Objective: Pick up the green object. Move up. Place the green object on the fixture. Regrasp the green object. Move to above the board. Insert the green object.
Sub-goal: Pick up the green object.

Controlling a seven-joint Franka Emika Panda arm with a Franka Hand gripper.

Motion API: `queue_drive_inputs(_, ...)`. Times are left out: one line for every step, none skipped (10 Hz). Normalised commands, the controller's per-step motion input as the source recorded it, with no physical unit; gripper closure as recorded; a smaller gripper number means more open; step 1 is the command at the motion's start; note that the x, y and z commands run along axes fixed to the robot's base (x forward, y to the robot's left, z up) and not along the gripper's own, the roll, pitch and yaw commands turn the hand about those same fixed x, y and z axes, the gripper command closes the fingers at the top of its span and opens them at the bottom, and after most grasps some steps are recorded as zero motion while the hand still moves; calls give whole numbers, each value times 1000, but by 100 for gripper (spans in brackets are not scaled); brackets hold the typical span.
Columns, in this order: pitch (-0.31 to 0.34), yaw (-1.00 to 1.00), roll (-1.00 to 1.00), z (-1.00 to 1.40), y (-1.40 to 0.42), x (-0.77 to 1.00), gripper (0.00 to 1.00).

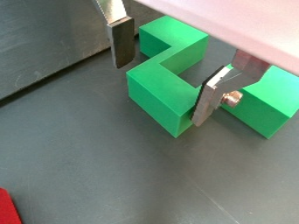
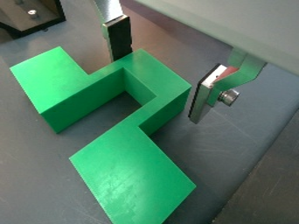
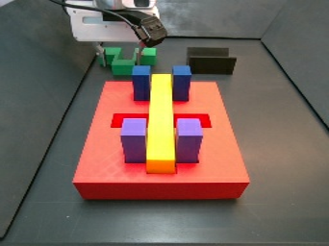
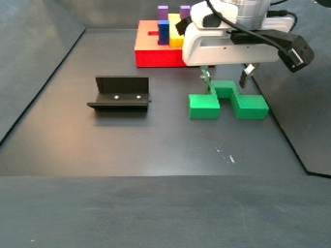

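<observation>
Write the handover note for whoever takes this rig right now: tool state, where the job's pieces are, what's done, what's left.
Tool: open, low over the green object, fingers either side of its middle block, not closed on it.
Green object: lying flat on the floor, apart from the fixture and the board.
Fixture: empty.
Board: recess beside the yellow bar unfilled.
Done: approach only.
Left: grasp, lift, place on the fixture, regrasp, move above the board, insert.
</observation>
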Motion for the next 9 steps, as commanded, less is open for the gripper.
queue_drive_inputs(0, -97, 11, -134, 0, 51, 0)
queue_drive_inputs(0, -171, 16, -137, 0, 37, 0)
queue_drive_inputs(0, -200, 10, -129, 0, 17, 0)
queue_drive_inputs(0, -223, 7, -111, 0, 17, 0)
queue_drive_inputs(0, -191, 0, -71, 0, 49, 0)
queue_drive_inputs(0, -46, 0, -51, 0, 0, 0)
queue_drive_inputs(0, 0, 0, -66, 0, 0, 0)
queue_drive_inputs(-3, 0, 0, -91, 0, 0, 0)
queue_drive_inputs(-14, 0, 0, -123, 0, 0, 0)
